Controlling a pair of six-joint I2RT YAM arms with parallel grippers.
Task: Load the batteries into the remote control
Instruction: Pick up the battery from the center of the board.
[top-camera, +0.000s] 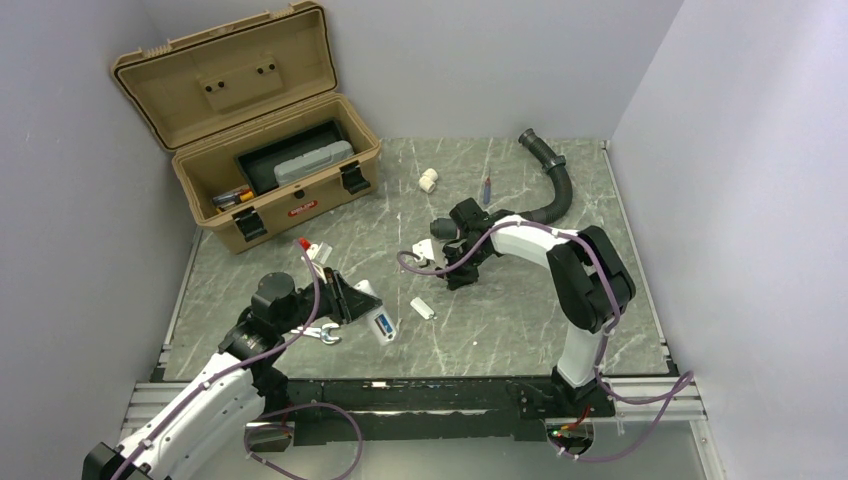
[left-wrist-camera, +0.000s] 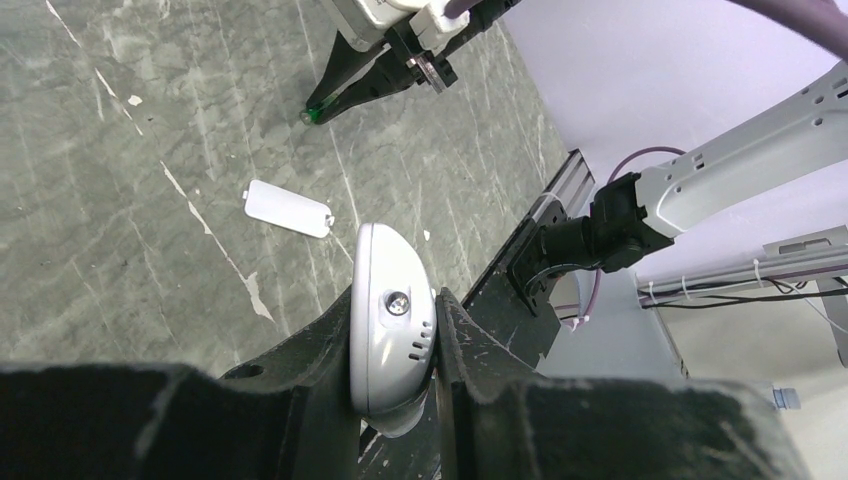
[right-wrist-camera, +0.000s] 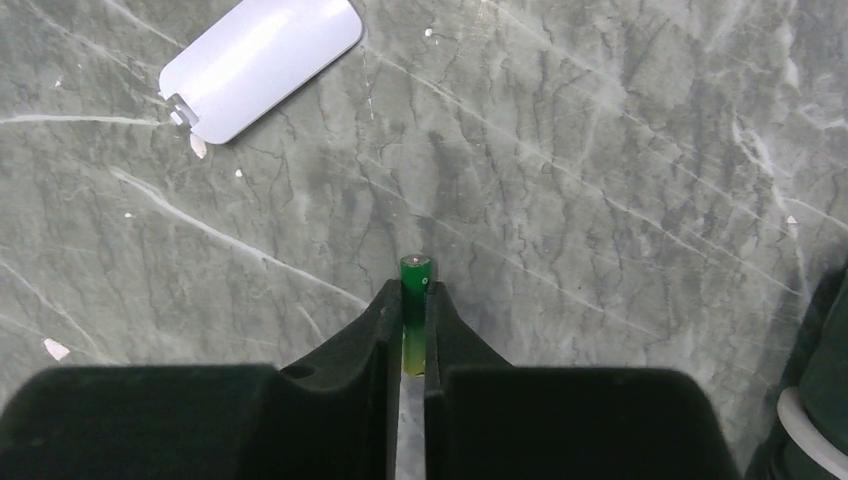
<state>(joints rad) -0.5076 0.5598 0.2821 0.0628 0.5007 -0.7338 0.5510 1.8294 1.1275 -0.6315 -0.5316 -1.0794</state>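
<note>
My left gripper (top-camera: 368, 306) is shut on the white remote control (top-camera: 378, 320) and holds it on edge near the table's front. In the left wrist view the remote (left-wrist-camera: 392, 320) sits pinched between the two fingers. A small blue patch (top-camera: 384, 324) shows on its upturned side and looks like the blue battery. My right gripper (top-camera: 459, 280) is shut on the green battery (right-wrist-camera: 414, 275), whose tip sticks out past the fingertips, just above the table. It also shows in the left wrist view (left-wrist-camera: 316, 113).
A plain white cover piece (top-camera: 422, 308) lies between the grippers, seen too in the wrist views (left-wrist-camera: 288, 208) (right-wrist-camera: 260, 65). An open tan toolbox (top-camera: 250, 130) stands back left. A white pipe fitting (top-camera: 428, 180), a red-and-blue stick (top-camera: 487, 190), a black hose (top-camera: 556, 185) and a wrench (top-camera: 322, 336) lie around.
</note>
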